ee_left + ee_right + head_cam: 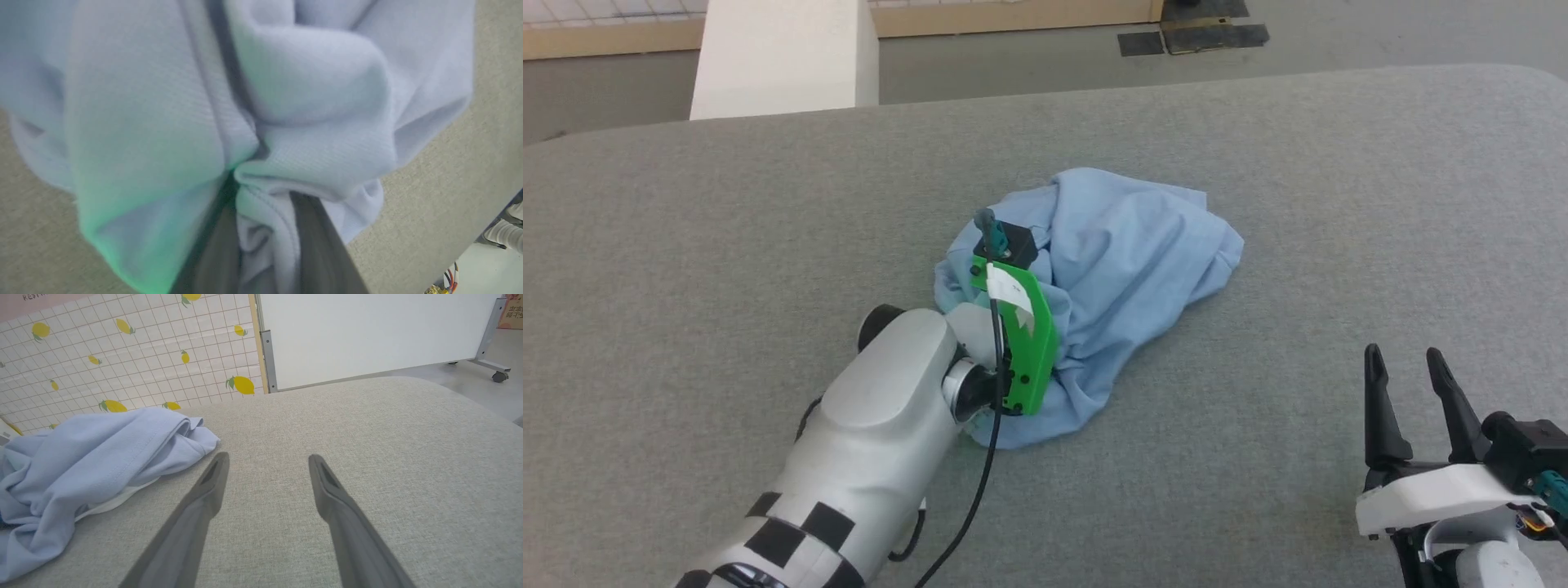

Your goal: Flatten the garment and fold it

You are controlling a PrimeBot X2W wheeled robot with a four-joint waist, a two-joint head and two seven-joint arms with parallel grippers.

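The garment (pixel 1127 245) is a light blue shirt lying crumpled in a heap in the middle of the grey padded table (pixel 727 212). My left arm reaches over the heap's near left side, and its green wrist mount (pixel 1023 335) covers the fingers in the head view. In the left wrist view my left gripper (pixel 261 188) has its two dark fingers partly apart, a fold of the garment (pixel 318 81) bunched between them and their tips buried in cloth. My right gripper (pixel 1409 359) stands open and empty at the lower right, off the garment (pixel 102 457); the same right gripper (pixel 267 459) hovers over bare table.
The table's far edge runs along the top of the head view, with a white pillar (pixel 784 57) and floor behind it. Past the edge in the right wrist view stand a white board on wheels (pixel 367 335) and a lemon-patterned wall (pixel 122 355).
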